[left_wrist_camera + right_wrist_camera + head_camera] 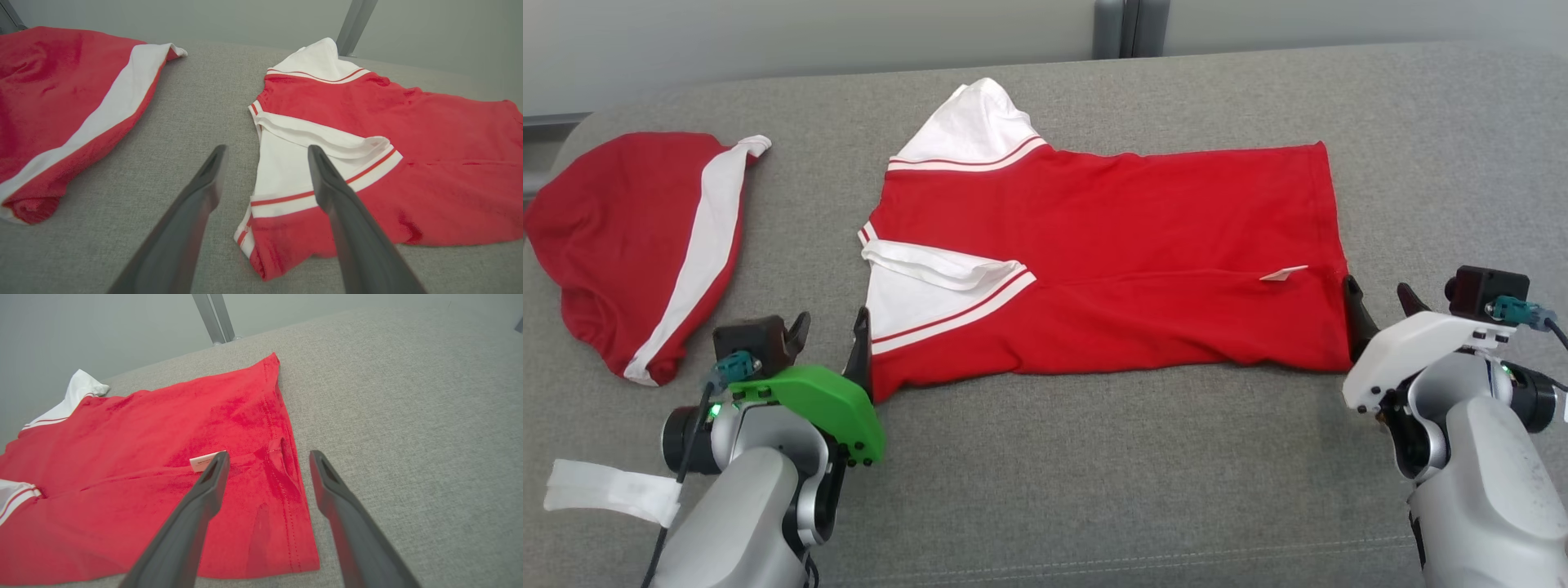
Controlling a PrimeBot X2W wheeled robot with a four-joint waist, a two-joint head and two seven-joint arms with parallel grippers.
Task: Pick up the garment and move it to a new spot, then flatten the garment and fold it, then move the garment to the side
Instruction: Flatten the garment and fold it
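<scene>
Garment [1111, 245], red folded shirt with white striped sleeves: flat on grey fabric surface [1094, 474], between claws. Left claw [832, 331] spread wide, empty, at sleeve end. Right claw [1380, 298] spread wide, empty, at hem corner. Second red-and-white cloth [629, 237] left of left claw.

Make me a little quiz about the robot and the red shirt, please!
1. True or false: the left gripper is clamped shut on the red shirt.
2. Which is nearest the right gripper? A) the white sleeve B) the hem C) the folded red garment with a white stripe
3. Fill in: the small white label lies near the shirt's ___ end (hem or collar).
Key: 1 false, its fingers stand apart. 2 B. 3 hem.
</scene>
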